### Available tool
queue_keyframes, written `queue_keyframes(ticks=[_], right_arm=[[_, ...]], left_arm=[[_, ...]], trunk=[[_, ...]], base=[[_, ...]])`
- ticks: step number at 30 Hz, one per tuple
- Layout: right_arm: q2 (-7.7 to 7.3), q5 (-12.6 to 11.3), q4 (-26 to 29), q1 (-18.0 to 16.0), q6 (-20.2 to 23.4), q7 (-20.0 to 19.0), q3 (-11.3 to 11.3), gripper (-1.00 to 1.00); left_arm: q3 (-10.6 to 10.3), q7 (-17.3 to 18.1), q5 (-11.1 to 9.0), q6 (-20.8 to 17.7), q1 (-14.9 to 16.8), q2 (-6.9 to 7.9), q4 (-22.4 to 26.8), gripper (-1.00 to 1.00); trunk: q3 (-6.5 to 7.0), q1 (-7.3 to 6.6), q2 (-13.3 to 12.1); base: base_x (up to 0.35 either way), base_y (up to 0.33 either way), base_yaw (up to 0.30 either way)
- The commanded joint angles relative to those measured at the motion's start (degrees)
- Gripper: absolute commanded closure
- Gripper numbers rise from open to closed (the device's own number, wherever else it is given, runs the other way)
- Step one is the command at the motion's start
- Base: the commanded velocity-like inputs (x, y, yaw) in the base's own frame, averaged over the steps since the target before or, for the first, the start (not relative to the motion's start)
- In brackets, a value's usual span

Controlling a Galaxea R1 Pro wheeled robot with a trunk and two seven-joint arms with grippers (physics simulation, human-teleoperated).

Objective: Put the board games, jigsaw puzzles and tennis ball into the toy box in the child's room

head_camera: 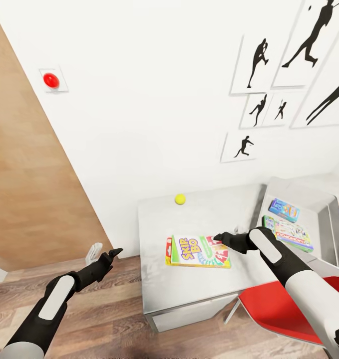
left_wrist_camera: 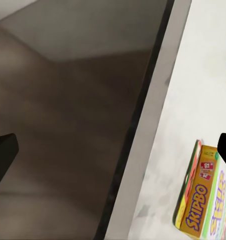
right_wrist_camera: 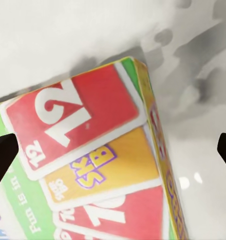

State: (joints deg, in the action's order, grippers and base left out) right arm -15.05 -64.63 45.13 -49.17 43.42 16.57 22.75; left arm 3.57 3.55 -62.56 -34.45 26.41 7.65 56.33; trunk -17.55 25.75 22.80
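Skip-Bo box [head_camera: 199,251] flat on table [head_camera: 189,289]: rigid, light, glossy; grip right edge. Right gripper [head_camera: 220,237] jaws spread, empty; left gripper [head_camera: 114,253] likewise.

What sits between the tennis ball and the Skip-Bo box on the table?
Nothing: in the head view only bare pale tabletop separates the tennis ball from the Skip-Bo box. The right gripper hovers over the box's right end, off that line.

A white wall [head_camera: 154,109] is hung at the right with black silhouette prints [head_camera: 289,65]; a red button [head_camera: 51,80] is mounted at the left. Wood-plank floor [head_camera: 114,319] is laid below, with a red chair [head_camera: 284,309] placed near right.
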Motion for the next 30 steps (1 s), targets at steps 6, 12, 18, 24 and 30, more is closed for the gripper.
queue_keyframes(ticks=[6,12,18,24,30], right_arm=[[-0.11,-0.53,0.00,-0.05,0.05,0.50,0.20,-1.00],[-0.10,-0.51,-0.02,-0.05,0.07,0.49,0.07,-1.00],[-0.09,-0.50,-0.03,0.00,0.08,0.45,-0.03,-1.00],[-0.13,-0.50,-0.04,0.02,0.08,0.46,-0.05,-1.00],[-0.15,-0.50,-0.04,0.04,0.09,0.47,-0.08,-1.00]], left_arm=[[0.12,0.14,-0.02,-0.36,0.04,-0.02,0.01,-1.00],[0.12,0.14,-0.02,-0.36,0.04,-0.01,0.01,-1.00],[0.13,0.14,-0.02,-0.36,0.04,-0.02,0.01,-1.00],[0.12,0.14,-0.02,-0.36,0.04,-0.04,0.01,-1.00],[0.12,0.14,-0.02,-0.36,0.04,-0.07,0.01,-1.00]], trunk=[[-0.61,0.03,0.11],[-1.15,0.03,0.11],[-1.62,0.03,0.11],[-1.82,0.03,0.11],[-1.90,0.03,0.11]], base=[[0.000,0.000,0.000],[0.000,0.000,0.000],[0.000,0.000,0.000],[0.000,0.000,0.000],[0.000,0.000,0.000]])
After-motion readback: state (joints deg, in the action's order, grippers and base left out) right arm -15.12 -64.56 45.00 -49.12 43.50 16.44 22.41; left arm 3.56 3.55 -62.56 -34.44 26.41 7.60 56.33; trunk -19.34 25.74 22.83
